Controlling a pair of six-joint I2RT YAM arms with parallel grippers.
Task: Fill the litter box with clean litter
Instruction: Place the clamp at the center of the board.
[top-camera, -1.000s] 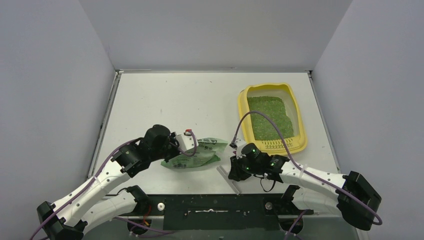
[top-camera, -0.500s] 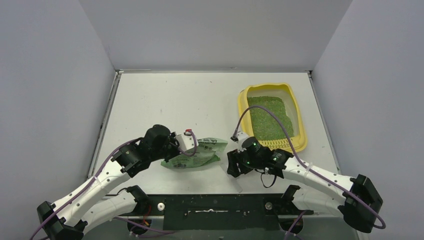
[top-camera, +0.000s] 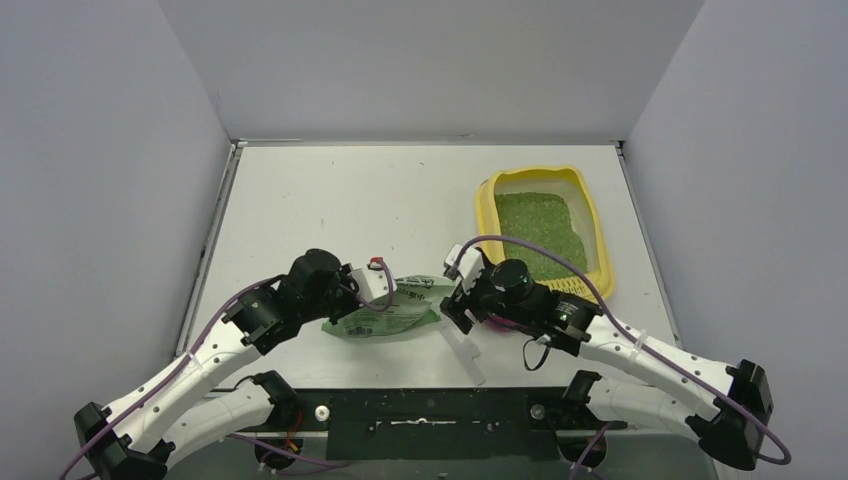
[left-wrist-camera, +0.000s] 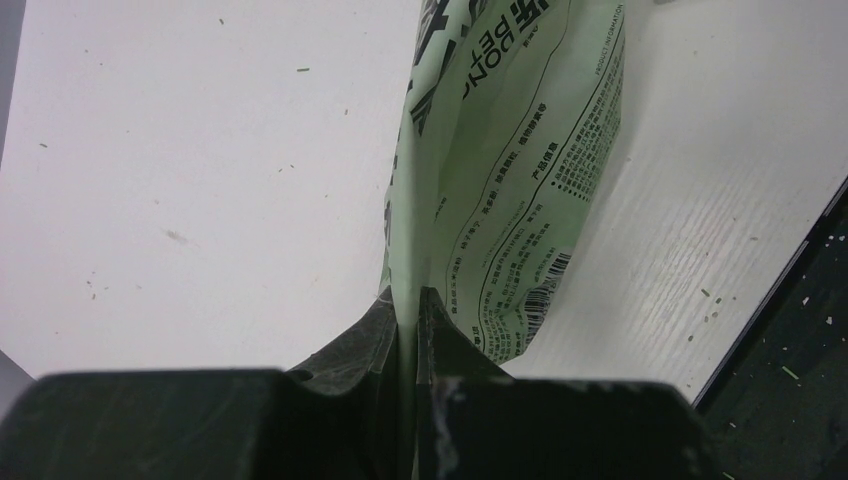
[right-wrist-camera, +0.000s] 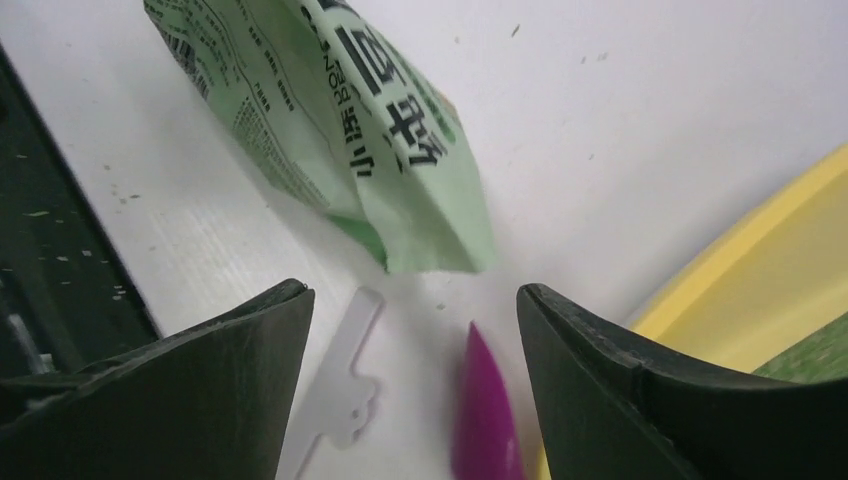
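Bright-green clean litter (top-camera: 538, 228) covers the floor of the yellow litter box (top-camera: 484, 215), set toward the far right of the worktop (top-camera: 330, 200). Just off the box's near-left corner, the right pincer (right-wrist-camera: 412, 300) now stands wide open and empty. A second ago it was almost closed and farther from the box, toward the arms. A magenta scoop (right-wrist-camera: 485, 420) and a pale plastic strip (right-wrist-camera: 345, 390) lie beneath it. Well left of the box, the left pincer (left-wrist-camera: 408, 318) remains clamped on the edge of the printed green bag (left-wrist-camera: 500, 180), which has not moved.
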